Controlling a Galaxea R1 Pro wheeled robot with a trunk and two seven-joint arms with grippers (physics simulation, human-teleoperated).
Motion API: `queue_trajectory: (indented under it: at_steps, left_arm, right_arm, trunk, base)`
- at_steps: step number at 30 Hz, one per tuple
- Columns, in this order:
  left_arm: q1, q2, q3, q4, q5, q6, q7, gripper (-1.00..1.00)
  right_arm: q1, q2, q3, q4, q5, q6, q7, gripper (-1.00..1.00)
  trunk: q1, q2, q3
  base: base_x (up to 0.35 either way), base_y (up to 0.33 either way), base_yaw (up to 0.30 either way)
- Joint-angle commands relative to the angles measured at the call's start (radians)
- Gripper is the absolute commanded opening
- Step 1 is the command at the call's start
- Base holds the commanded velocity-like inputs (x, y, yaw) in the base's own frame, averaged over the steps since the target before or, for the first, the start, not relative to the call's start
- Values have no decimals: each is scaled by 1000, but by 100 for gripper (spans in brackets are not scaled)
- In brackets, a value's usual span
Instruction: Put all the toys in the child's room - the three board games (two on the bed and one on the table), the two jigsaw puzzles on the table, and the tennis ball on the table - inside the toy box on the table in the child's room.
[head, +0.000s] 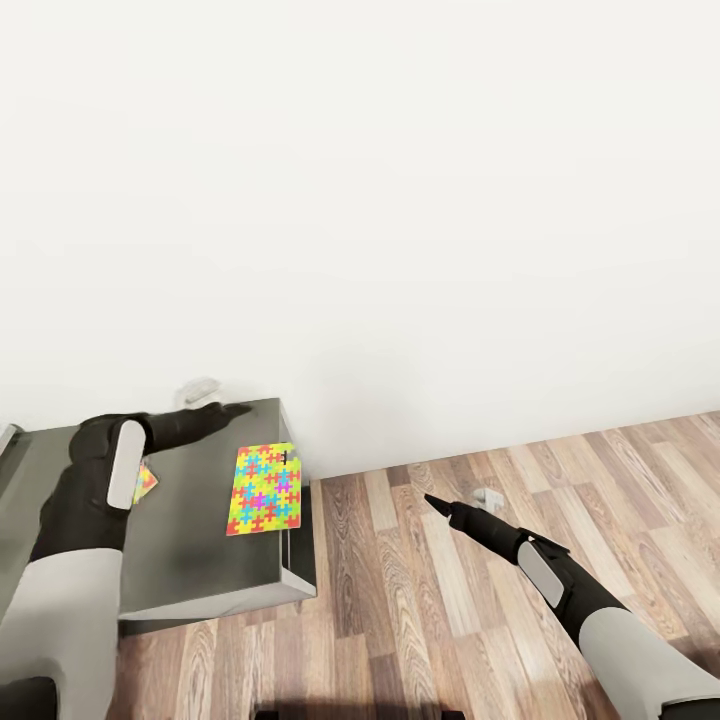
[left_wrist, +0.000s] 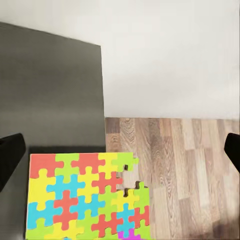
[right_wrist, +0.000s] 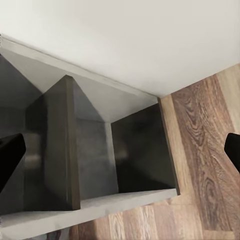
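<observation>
My left claw (head: 232, 408) hangs released over the dark grey counter (head: 200, 560), just beyond 1 jigsaw puzzle (head: 264, 488) lying flat near its edge. My right claw (head: 432, 500) hovers released above the wood floor (head: 420, 590).

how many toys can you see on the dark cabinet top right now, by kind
jigsaw puzzles: 2, one in full view, one mostly hidden behind the left arm
board games: 0
tennis balls: 0
total: 2 toys on the dark cabinet top
</observation>
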Motion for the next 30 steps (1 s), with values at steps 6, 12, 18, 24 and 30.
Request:
queue_trajectory:
  at_steps: [6, 12, 18, 24, 30]
  left_arm:
    - [15, 100, -1, 9, 162, 5, -217, 100]
    - [46, 154, -19, 11, 242, 5, -435, 100]
    - [63, 179, -41, 12, 259, 5, -651, 100]
    - [77, 182, -84, 12, 263, 5, -707, 100]
    - [81, 183, -158, 12, 266, 5, -719, 100]
  right_arm:
    - [-1, -1, 5, -1, -14, 7, 0, 100]
    - [-1, 0, 4, -4, -16, 10, -2, 100]
    - [-1, 34, 0, -10, -16, 87, -9, 100]
    - [0, 119, 1, -12, -5, 147, -106, 100]
    - [0, 144, 1, -13, -3, 160, -202, 100]
  trunk:
    - [1, -2, -1]
    - [1, -2, -1]
    - [1, -2, -1]
    - [1, -2, -1]
    - [1, -2, -1]
  base:
    - [0, 0, 0]
    - [0, 0, 0]
    - [0, 0, 0]
    - [0, 0, 0]
    - [0, 0, 0]
